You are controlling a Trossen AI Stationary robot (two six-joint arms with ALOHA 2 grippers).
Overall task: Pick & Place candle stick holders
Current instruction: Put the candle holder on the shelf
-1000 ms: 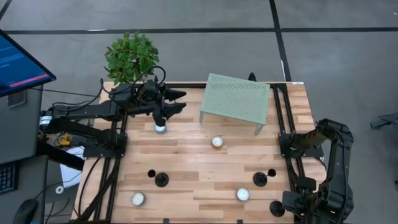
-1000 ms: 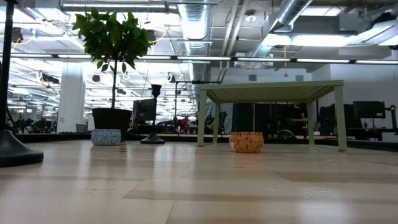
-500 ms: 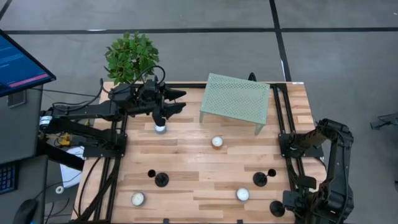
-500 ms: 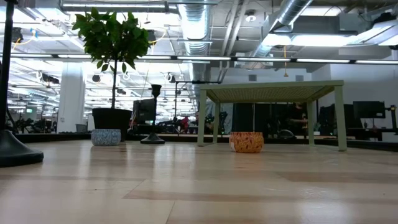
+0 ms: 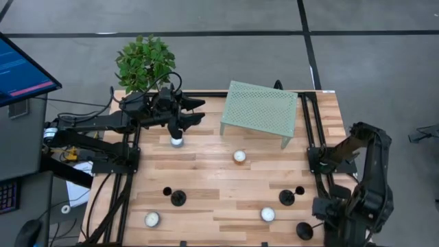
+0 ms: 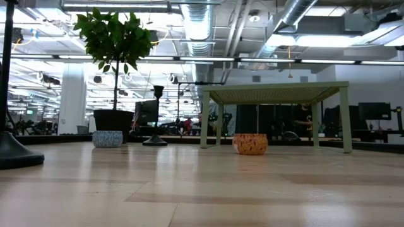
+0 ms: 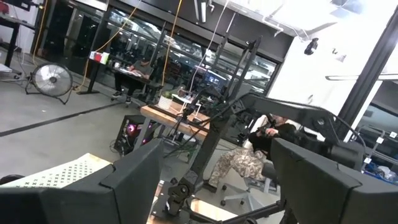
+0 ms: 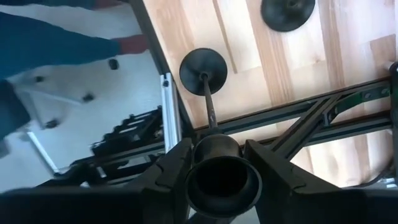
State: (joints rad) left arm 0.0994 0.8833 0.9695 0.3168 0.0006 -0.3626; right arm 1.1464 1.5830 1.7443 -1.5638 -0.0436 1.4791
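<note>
My right gripper [image 8: 214, 163], at the table's near right corner, has its fingers closed around the cup of a tall candle stick holder [image 8: 206, 87], whose disc base rests on the wood beside the frame rail. Progress, as I judge it: this one is gripped but not yet carried anywhere. Two more holders [image 5: 178, 198] [image 5: 287, 197] stand along the near half of the table, unplaced. My left gripper [image 5: 196, 111], spread wide, hangs at the far left above a white round candle [image 5: 176, 133] near the plant [image 5: 143, 62].

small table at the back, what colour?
Pale green, perforated top; the small table shows best in the high view.
</note>
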